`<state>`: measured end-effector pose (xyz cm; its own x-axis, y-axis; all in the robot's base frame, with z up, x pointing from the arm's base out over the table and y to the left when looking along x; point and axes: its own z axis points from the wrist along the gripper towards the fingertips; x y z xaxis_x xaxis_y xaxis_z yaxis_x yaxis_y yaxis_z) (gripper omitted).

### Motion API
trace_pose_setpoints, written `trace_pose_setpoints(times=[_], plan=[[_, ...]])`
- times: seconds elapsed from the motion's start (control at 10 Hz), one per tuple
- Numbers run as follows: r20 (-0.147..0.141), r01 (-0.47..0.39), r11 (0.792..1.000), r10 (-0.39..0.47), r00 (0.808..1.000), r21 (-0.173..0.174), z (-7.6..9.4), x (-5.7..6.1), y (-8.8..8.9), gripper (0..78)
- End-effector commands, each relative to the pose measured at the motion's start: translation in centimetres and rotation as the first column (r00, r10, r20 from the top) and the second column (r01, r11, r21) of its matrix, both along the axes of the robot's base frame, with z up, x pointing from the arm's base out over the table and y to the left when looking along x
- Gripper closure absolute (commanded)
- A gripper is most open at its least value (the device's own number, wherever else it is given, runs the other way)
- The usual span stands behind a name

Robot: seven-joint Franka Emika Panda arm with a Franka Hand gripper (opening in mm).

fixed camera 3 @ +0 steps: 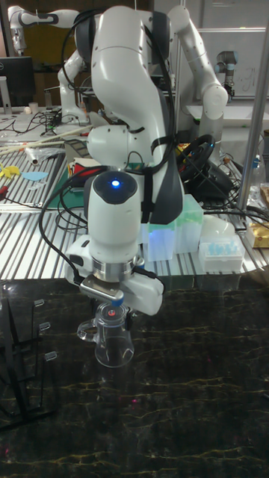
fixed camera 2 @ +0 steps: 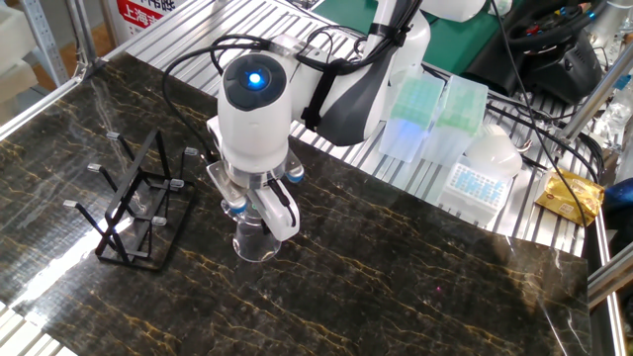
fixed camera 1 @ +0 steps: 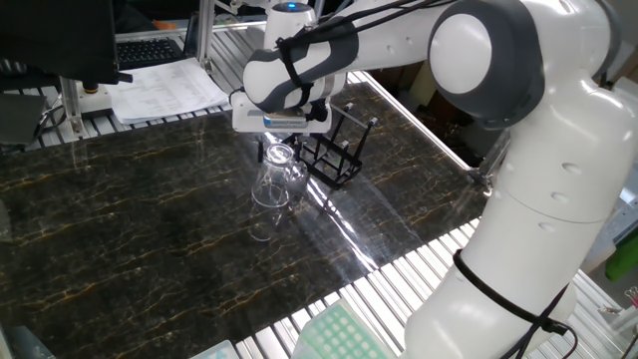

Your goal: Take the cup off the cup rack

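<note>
The clear glass cup is held upside down in my gripper just above the dark marble table, off the rack and just beside it. The black wire cup rack holds nothing on its pegs. My gripper hangs straight above the cup, pointing down, with its fingers on either side of the cup's top. The jaws are closed on the cup, and the hand hides the cup's rim in the other fixed view.
Papers and a keyboard lie behind the table's far edge. Pipette tip boxes and a yellow packet sit on the slatted bench. A green tip box is at the near edge.
</note>
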<state>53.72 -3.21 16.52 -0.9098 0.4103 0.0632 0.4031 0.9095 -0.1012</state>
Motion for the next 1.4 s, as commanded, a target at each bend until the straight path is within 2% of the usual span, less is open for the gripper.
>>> trace_pose_setpoints(times=[0.1, 0.4, 0.6, 1.4], plan=[[0.005, -0.005, 1.000, 0.005, 1.000, -0.003, -0.18, 0.12, -0.07, 76.3], [0.003, -0.003, 1.000, 0.003, 1.000, -0.011, -0.18, 0.13, -0.07, 76.3], [-0.006, -0.004, 0.999, 0.004, 1.000, -0.037, -0.17, 0.17, -0.06, 76.3], [-0.014, -0.001, 1.000, 0.001, 1.000, -0.022, -0.12, 0.24, -0.04, 76.3]])
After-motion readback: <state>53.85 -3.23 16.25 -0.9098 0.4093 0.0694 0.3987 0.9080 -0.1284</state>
